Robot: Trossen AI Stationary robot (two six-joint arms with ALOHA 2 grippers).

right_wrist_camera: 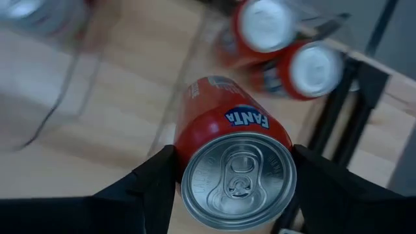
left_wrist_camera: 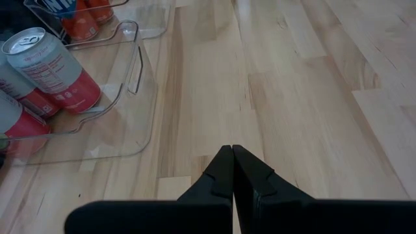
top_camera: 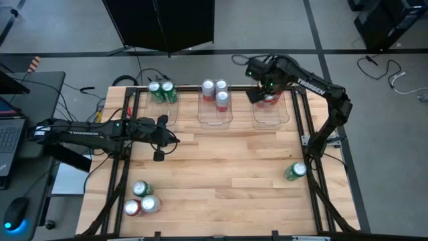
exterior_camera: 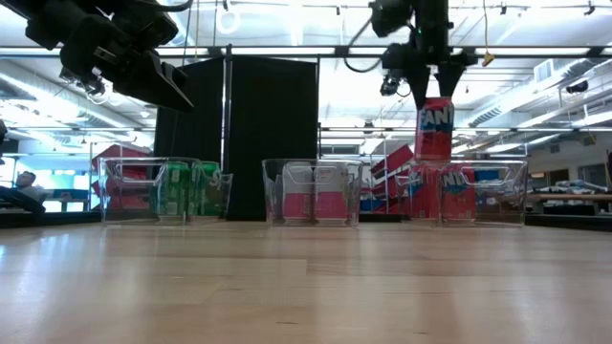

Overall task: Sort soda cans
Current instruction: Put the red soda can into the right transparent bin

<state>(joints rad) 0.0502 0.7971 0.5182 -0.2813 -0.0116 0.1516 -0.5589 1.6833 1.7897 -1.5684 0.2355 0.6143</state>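
One red can (right_wrist_camera: 224, 140) clamped in right claw (right_wrist_camera: 234, 179) above right bin (top_camera: 272, 115); left claw (left_wrist_camera: 233, 172) closed, empty, over table.

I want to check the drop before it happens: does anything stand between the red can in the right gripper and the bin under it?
Nothing visible blocks it. The right gripper holds the red can upright above the right bin. Two red cans already lie in that bin, off to one side, so the drop should land beside them.
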